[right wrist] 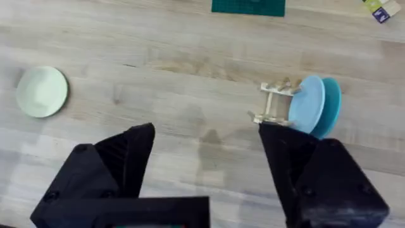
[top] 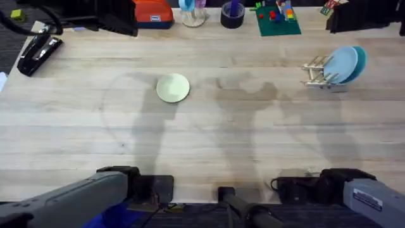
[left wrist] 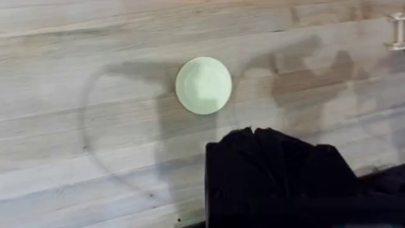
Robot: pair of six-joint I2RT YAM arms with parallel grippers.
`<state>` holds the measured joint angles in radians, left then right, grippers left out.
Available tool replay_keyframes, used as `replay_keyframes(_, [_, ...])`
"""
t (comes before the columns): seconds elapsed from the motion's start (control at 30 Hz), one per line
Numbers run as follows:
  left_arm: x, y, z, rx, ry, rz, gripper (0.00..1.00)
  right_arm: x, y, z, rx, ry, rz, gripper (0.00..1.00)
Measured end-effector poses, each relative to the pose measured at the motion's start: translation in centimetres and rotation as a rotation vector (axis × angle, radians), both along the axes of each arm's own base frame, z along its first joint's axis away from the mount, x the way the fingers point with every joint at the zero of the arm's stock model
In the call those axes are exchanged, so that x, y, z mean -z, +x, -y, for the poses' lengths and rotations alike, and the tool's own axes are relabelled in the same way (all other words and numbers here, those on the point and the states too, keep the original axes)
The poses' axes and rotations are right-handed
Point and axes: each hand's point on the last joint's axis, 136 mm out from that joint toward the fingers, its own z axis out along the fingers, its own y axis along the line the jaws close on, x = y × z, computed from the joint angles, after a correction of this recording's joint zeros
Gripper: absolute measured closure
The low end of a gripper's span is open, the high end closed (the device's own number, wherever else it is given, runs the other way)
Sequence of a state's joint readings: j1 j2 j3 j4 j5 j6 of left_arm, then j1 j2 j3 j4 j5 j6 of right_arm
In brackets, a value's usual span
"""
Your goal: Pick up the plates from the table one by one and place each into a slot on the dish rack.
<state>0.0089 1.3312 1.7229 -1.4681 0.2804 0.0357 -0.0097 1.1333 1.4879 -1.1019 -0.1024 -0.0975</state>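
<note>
Overhead: dish rack (top: pixel 319 75) holds blue plates (top: pixel 342 64).

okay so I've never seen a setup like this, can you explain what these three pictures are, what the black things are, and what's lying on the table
This is a two-armed robot at a light wooden butcher-block table. One picture looks down from above; the arms' bases sit at its bottom edge. The other two come from cameras on each wrist, so the black shapes there are the grippers: the left gripper and the right gripper, whose fingers are spread open. Neither holds anything. A pale cream-yellow round plate lies flat on the table. Further right, a small natural-wood peg dish rack holds a pale blue plate and a teal plate upright.
</note>
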Motion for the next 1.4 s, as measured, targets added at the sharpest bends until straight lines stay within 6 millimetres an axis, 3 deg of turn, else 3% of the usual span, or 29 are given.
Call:
replay_keyframes(0.37, [-0.9,0.1,-1.0,-0.001,-0.149,0.019,0.958,0.0,0.0,0.0,0.000,0.000,0.000,0.007])
replay_keyframes(0.5, [-0.2,0.1,-1.1,0.013,-0.200,-0.020,0.958,0.0,0.0,0.0,0.000,0.000,0.000,0.007])
replay_keyframes(0.93, [3.6,2.2,0.4,0.170,-0.360,-0.128,0.958,0.0,0.0,0.0,0.000,0.000,0.000,0.009])
replay_keyframes(1.4, [10.8,1.9,-0.5,0.115,-0.514,-0.209,0.957,0.0,0.0,0.0,0.000,0.000,-0.001,0.009])
